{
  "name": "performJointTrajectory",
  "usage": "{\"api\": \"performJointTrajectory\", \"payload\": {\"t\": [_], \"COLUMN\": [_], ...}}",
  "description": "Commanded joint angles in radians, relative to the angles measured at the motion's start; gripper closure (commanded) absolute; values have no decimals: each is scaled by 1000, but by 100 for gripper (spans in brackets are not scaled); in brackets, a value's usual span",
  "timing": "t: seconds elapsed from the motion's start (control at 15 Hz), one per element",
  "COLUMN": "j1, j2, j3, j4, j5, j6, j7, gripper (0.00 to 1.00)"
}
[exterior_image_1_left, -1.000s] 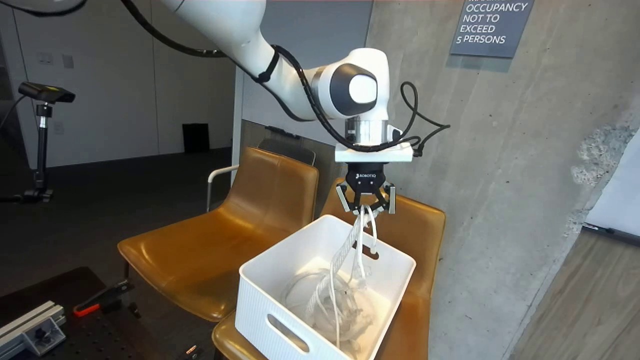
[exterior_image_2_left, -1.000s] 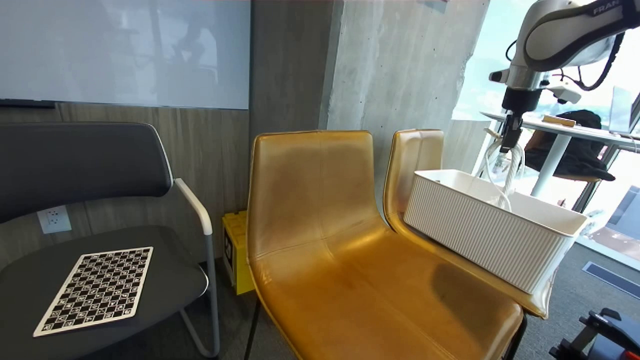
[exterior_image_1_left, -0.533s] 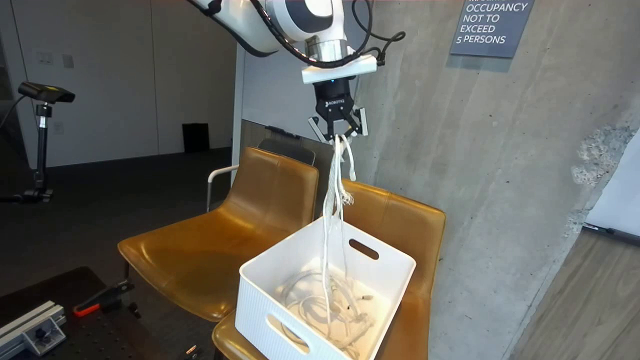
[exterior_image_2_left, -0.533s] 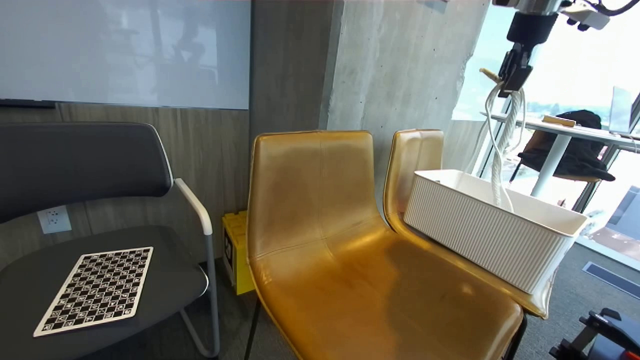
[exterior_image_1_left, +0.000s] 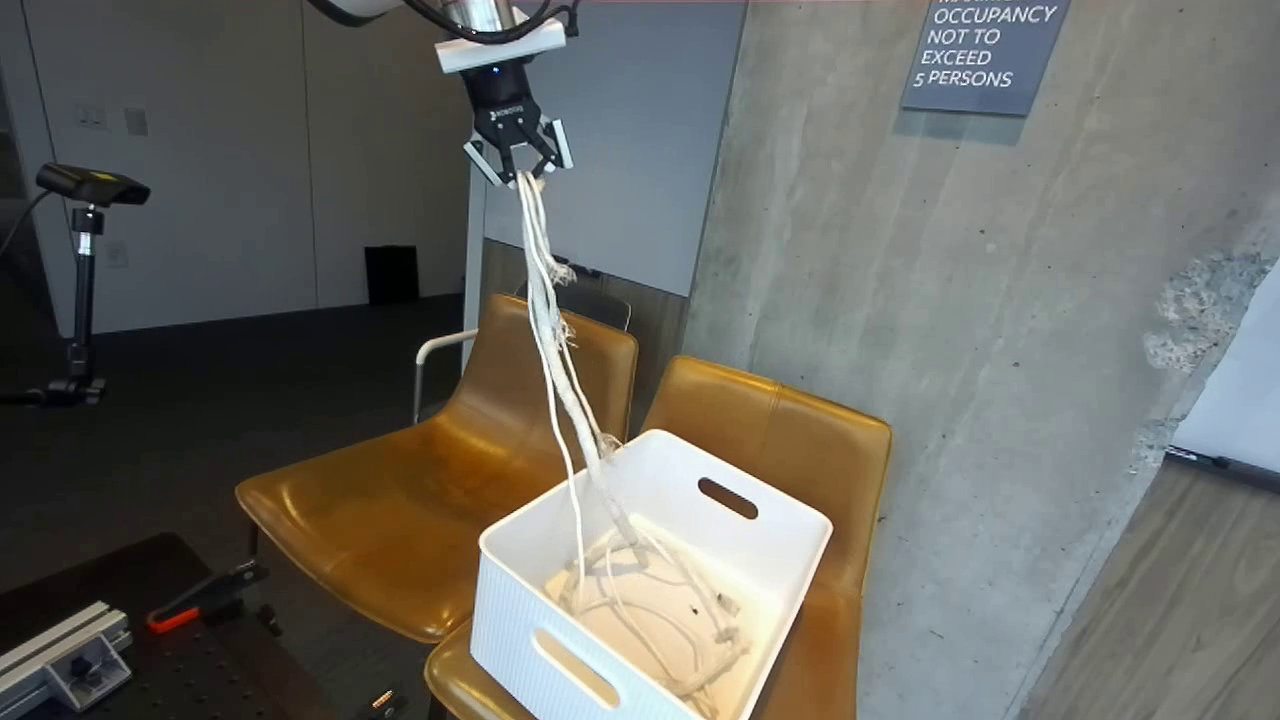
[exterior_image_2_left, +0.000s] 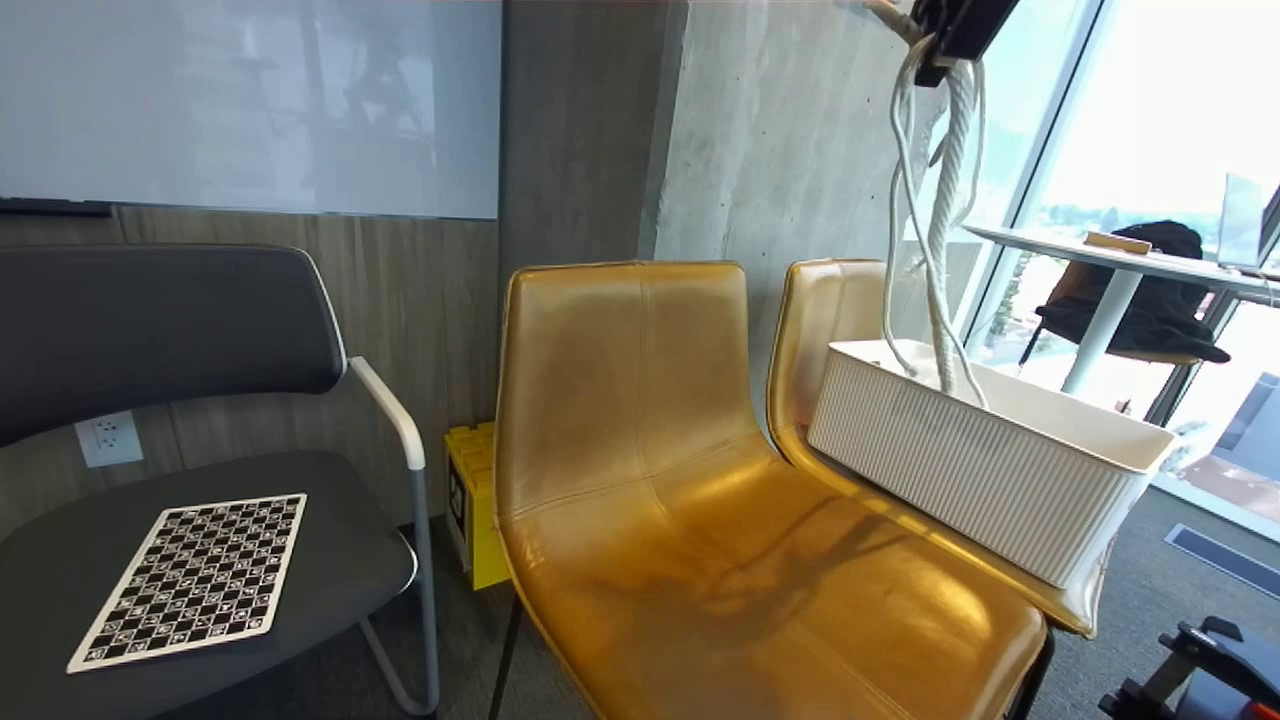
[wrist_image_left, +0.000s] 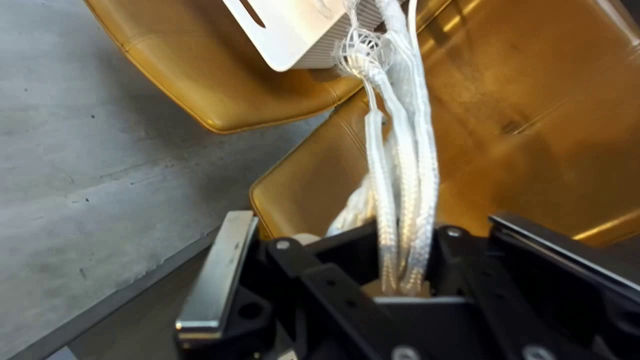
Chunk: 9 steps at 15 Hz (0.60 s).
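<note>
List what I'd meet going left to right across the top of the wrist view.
Gray concrete wall, tan leather chair back, white ribbed plastic bin, white braided ropes, second tan leather chair's seat.

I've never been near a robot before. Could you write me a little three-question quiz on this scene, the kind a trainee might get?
1. What does the gripper hold?
A) the yellow box
B) white cords
C) the checkered board
2. True or false: the white bin stands on a brown chair.
3. Fill in: the wall sign says not to exceed ___ persons.

Key:
1: B; the cords dangle from its closed jaws down into the bin.
2: True.
3: 5.
</note>
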Motion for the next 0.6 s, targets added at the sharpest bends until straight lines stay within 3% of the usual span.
{"api": "performJointTrajectory", "payload": {"t": [0.0, 0.27, 0.53], "j1": [105, 248, 330], "j2": [60, 179, 287], "j3": [73, 142, 134], "j4": [111, 231, 313], "j5": [-58, -107, -114], "j6": [-95, -168, -195], "j7": [83, 203, 276], "gripper": [100, 100, 100]}}
